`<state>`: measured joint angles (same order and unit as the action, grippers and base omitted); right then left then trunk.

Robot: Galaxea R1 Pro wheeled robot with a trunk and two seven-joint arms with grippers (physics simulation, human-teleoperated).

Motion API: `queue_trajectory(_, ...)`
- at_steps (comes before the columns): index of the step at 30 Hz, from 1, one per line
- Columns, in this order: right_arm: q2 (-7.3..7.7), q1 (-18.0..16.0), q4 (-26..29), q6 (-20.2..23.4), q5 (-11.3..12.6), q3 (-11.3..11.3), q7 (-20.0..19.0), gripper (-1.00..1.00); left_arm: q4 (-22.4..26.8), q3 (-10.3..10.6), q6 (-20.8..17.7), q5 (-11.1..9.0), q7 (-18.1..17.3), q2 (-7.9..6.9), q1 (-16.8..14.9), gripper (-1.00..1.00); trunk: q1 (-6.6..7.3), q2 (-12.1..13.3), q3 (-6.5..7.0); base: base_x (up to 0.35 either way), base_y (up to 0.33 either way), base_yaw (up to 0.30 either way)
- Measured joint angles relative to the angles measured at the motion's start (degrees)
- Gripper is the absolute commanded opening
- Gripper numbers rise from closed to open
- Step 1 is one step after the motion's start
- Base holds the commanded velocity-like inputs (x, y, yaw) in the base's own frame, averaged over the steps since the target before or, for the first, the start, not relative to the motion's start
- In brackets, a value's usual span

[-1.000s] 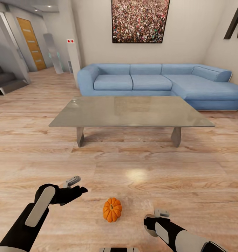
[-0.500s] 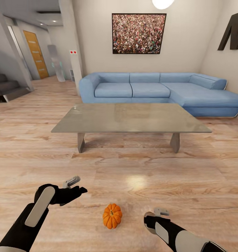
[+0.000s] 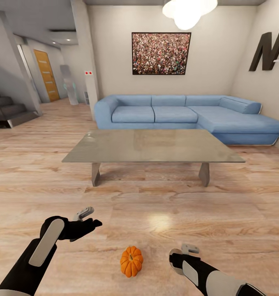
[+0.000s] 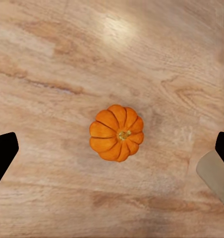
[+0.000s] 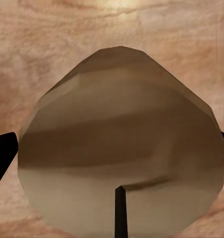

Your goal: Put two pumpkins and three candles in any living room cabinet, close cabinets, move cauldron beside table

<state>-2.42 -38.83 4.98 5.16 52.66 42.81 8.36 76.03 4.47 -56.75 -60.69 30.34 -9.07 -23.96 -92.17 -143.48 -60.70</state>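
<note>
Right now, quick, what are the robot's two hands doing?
Left gripper: open, holding nothing, above the pumpkin on the floor.
Right gripper: shut on a candle.

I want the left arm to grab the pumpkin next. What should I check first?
1. Left gripper open: ok, fingers wide apart.
2. Pumpkin free and upright on the floor: ok.
3. Pumpkin lined up between the left fingers: ok in the left wrist view.
4. Left gripper low enough to close: not ok, it hangs above the pumpkin.
5. Right gripper secure on its candle: looks ok.
6. Route to the cabinet: cannot tell.
</note>
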Motion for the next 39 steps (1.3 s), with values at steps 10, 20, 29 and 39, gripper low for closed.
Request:
queue_trajectory(10,0.16,0.0,0.02,-0.15,0.11,-0.18,0.12,-1.0,0.03,0.0,0.01,0.0,0.0,-0.01,0.0,1.0,0.26,0.13,2.22,0.0,0.0,0.0)
queue_trajectory(20,-0.16,0.0,0.09,-0.17,0.21,-0.27,0.12,-1.0,0.03,0.04,0.0,0.0,0.0,-0.01,0.0,1.0,0.7,0.64,4.4,0.0,0.0,0.0)
queue_trajectory(29,-0.16,0.0,0.16,-0.17,0.21,-0.28,0.12,-1.0,0.03,-0.01,0.0,-0.01,0.02,-0.03,0.01,1.0,2.68,4.25,6.01,0.0,0.0,0.051)
queue_trajectory(39,-0.09,0.0,0.16,-0.09,0.22,-0.38,0.13,-1.0,0.04,0.08,0.0,-0.01,0.03,-0.03,0.01,1.0,4.87,8.27,7.81,0.0,0.0,0.257)
